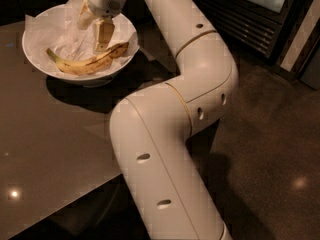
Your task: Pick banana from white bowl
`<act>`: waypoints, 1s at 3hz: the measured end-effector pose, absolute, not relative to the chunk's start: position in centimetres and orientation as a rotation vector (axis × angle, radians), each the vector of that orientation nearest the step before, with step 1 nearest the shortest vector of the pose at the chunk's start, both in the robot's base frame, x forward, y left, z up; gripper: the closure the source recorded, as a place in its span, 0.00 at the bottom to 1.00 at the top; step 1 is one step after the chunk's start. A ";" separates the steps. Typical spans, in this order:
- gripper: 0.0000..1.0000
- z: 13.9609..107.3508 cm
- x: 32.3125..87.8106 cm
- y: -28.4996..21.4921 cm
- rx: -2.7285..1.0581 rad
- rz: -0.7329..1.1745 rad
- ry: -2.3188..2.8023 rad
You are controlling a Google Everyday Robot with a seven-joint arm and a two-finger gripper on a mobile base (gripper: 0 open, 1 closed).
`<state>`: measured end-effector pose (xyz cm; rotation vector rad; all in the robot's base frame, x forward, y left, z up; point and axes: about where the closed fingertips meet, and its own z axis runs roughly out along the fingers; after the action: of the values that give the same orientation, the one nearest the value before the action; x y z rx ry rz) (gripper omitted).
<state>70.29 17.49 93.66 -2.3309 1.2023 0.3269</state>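
Note:
The banana lies along the near side of the white bowl, yellow with brown streaks, its greenish stem to the left and its dark tip to the right. The bowl stands at the far left of the table and is lined with crumpled white paper. My gripper hangs over the bowl, just above the banana's right half. Its two tan fingers are spread apart and hold nothing. My white arm runs from the gripper down the right of the view.
The dark glossy table carries the bowl; its front edge runs diagonally to the lower left. My large white arm links fill the middle. A dark cabinet with a glass door stands at the back right, over a dark speckled floor.

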 end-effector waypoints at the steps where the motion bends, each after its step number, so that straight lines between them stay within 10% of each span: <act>1: 0.37 92.0 70.4 18.0 -2.357 0.341 1.232; 3: 0.37 89.7 70.8 17.9 -2.402 0.341 1.281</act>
<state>70.81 17.89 89.68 -2.4024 1.2814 0.3415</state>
